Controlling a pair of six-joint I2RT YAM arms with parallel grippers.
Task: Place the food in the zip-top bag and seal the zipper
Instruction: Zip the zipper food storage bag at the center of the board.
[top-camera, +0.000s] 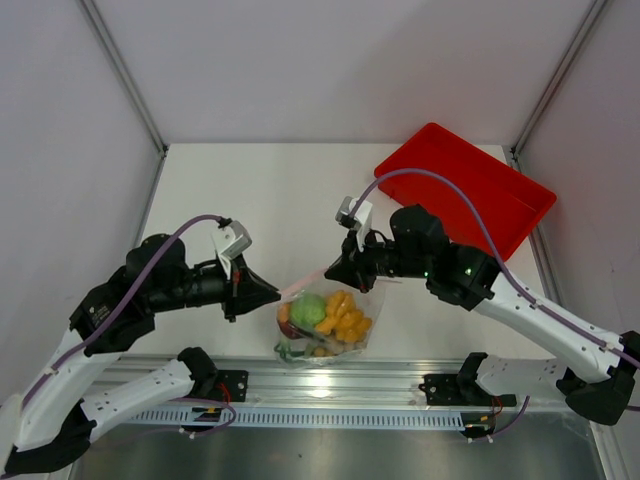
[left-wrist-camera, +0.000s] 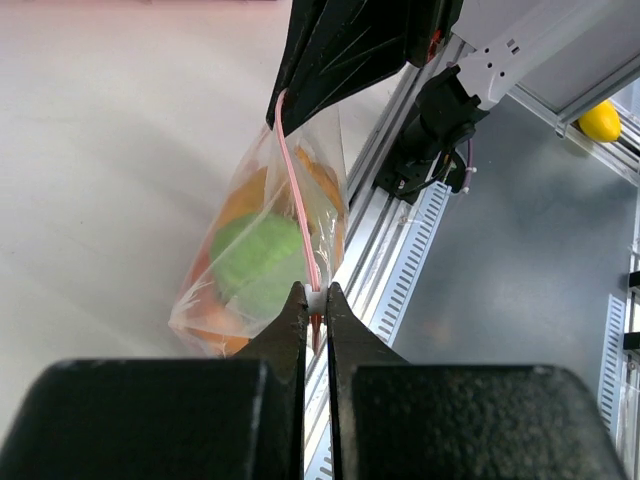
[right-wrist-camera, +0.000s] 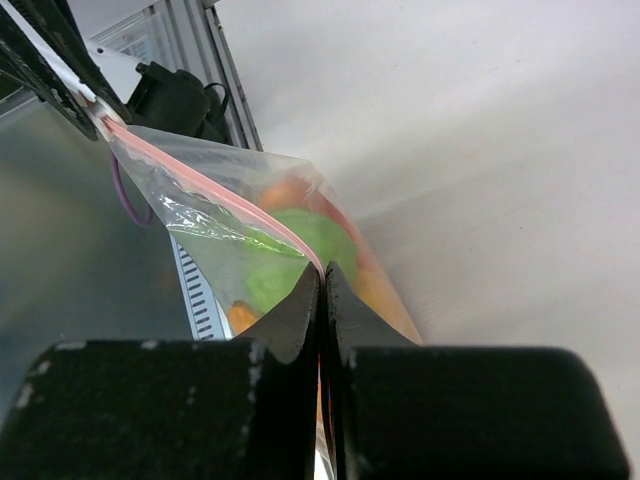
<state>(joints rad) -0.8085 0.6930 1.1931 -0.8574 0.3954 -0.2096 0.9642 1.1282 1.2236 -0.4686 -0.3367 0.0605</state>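
Observation:
The clear zip-top bag (top-camera: 325, 322) hangs between my two grippers over the table's near edge. Inside it is the food: a green leafy piece (top-camera: 308, 310), orange lumps (top-camera: 348, 320) and a reddish piece low on the left. The pinkish zipper (top-camera: 303, 286) runs taut along the bag's top. My left gripper (top-camera: 279, 293) is shut on the zipper's left end, pinching a small white slider (left-wrist-camera: 315, 298). My right gripper (top-camera: 328, 270) is shut on the zipper partway along. The left wrist view shows the strip (left-wrist-camera: 295, 200) stretching to the other gripper.
A red tray (top-camera: 465, 190) lies at the back right of the table. An aluminium rail (top-camera: 330, 382) with both arm bases runs along the near edge below the bag. A yellow object (left-wrist-camera: 600, 120) lies off the table beyond the rail.

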